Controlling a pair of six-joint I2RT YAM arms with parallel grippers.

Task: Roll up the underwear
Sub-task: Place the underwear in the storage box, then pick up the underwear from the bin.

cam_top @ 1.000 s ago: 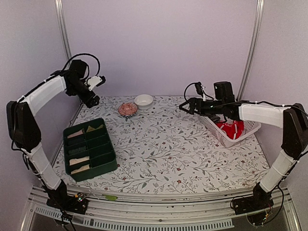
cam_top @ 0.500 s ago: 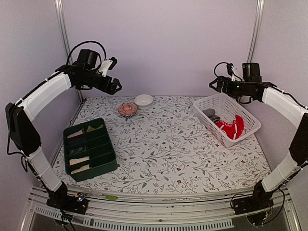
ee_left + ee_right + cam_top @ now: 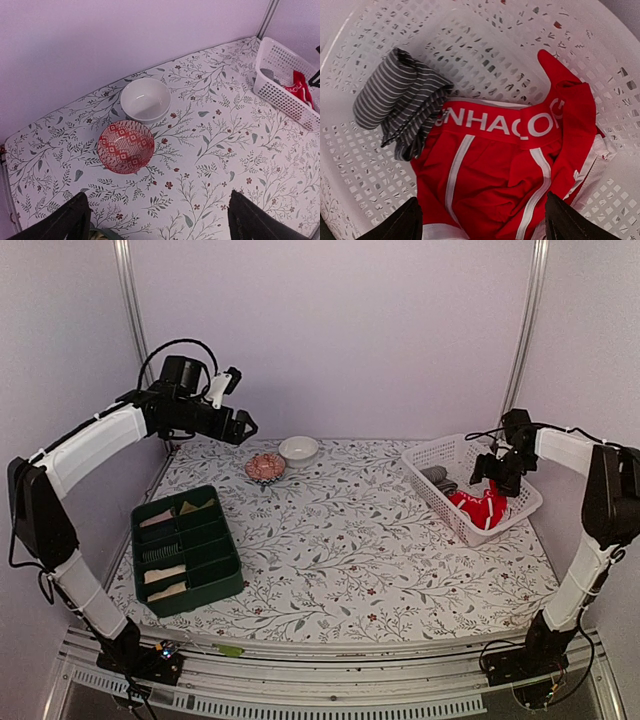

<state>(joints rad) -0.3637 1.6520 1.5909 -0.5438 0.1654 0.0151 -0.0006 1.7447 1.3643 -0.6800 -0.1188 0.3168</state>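
- Two pieces of underwear lay in the white basket (image 3: 430, 453) at the far right corner of the table (image 3: 350, 540).
- One was the red underwear (image 3: 495, 165), crumpled on the basket floor with its white-lettered waistband facing up.
- The other was the grey striped underwear (image 3: 400, 107), bunched into a loose roll. It touched the waistband end of the red piece.
- The right gripper (image 3: 482, 227) hung directly over the basket, pointing down. Its jaws stood wide apart, one finger to each side of the red piece, and clasped nothing. Only the finger edges showed at the bottom of the wrist view, so contact with the cloth could not be judged.
- The left gripper (image 3: 160, 225) was held high over the table's far left corner, its jaws spread and empty.
- At the far edge, left of the middle, a white bowl (image 3: 145, 100) sat just beside a red patterned bowl (image 3: 125, 146).
- A green tray (image 3: 225, 580) with compartments sat by the left edge, toward the near side.
- Inside the tray were what appeared to be cream rolls (image 3: 165, 573) and, at its far end, a khaki piece (image 3: 190, 507).
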